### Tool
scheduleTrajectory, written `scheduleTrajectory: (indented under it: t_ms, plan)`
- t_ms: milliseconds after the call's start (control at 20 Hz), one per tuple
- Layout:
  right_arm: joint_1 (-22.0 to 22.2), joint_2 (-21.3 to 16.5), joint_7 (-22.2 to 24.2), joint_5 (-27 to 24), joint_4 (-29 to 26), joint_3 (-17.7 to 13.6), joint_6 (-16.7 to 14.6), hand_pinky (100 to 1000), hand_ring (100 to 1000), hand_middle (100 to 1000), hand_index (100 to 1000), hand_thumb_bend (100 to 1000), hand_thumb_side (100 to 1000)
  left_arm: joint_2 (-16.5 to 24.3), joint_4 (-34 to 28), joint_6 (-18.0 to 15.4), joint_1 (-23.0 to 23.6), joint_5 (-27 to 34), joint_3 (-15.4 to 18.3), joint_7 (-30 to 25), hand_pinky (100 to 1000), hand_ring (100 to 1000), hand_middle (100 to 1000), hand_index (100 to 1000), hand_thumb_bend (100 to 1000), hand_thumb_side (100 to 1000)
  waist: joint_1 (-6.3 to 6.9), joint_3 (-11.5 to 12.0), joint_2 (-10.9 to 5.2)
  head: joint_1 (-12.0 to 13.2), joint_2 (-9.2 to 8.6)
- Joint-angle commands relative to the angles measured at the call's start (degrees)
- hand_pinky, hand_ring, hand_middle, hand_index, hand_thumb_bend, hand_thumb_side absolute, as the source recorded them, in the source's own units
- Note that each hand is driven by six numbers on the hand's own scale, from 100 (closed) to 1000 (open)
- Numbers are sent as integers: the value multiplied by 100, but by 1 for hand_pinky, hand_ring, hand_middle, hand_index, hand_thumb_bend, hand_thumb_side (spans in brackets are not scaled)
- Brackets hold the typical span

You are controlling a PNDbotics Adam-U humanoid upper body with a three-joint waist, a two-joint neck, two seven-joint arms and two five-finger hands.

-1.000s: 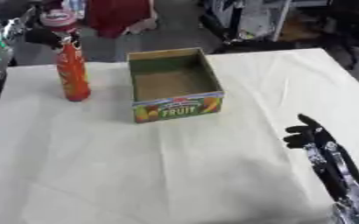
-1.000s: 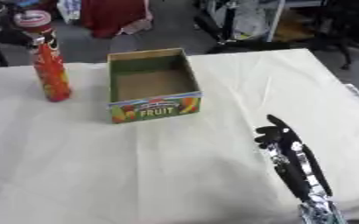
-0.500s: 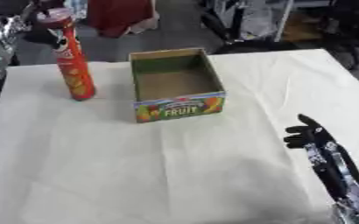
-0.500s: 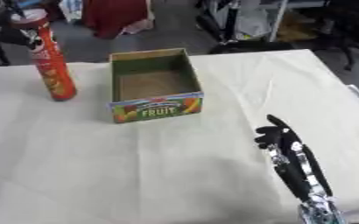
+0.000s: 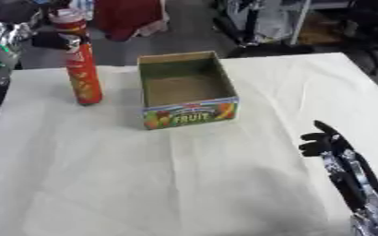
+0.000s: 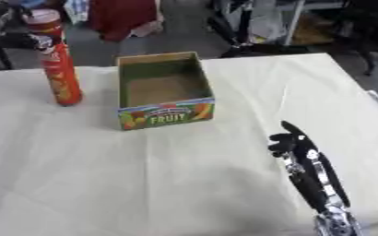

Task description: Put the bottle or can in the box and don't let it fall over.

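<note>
The can (image 5: 81,69) is a tall red-orange tube with yellowish patches low on its side and a paler pinkish lid. The box (image 5: 186,90) is plain brown cardboard inside with dark green inner walls — the front panel has a bright fruit print in red, orange and green with "FRUIT" in yellow. The surface (image 5: 144,184) wears a cream cloth. Both hands are black and silver — left hand (image 5: 31,37), right hand (image 6: 301,154).
</note>
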Motion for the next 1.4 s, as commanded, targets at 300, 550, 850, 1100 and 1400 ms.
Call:
scheduleTrajectory:
  t_ms: [300, 550, 850, 1100, 1400]
  plan:
    - [-51, -65, -4, -1, -37, -56, -3, 668, 683, 703, 943, 100, 844, 290, -747, 173, -184, 56, 261, -197, 711, 784, 764, 916, 934, 884, 6, -6, -86, -33, -48]
    - [-61, -58, 29, -3, -26, -29, -9, 668, 684, 703, 943, 100, 845, 206, -705, 384, -136, -70, 217, -62, 710, 788, 796, 936, 846, 812, 11, -47, -69, -13, -58]
    - [-128, -22, 74, -26, -28, 8, -20, 668, 683, 702, 943, 100, 844, 41, -509, 667, -14, -328, 210, 370, 710, 794, 829, 961, 884, 810, 8, -181, -20, 54, -121]
    - [-186, 11, 116, -28, -29, 38, -28, 668, 683, 702, 943, 100, 845, -83, -306, 853, 30, -487, 210, 654, 714, 794, 829, 966, 912, 817, 21, -288, 38, 128, -175]
    - [-214, 33, 136, -33, -20, 45, -30, 668, 682, 701, 943, 100, 846, -126, -19, 971, 49, -684, 240, 618, 691, 767, 800, 962, 808, 772, 23, -340, 63, 149, -181]
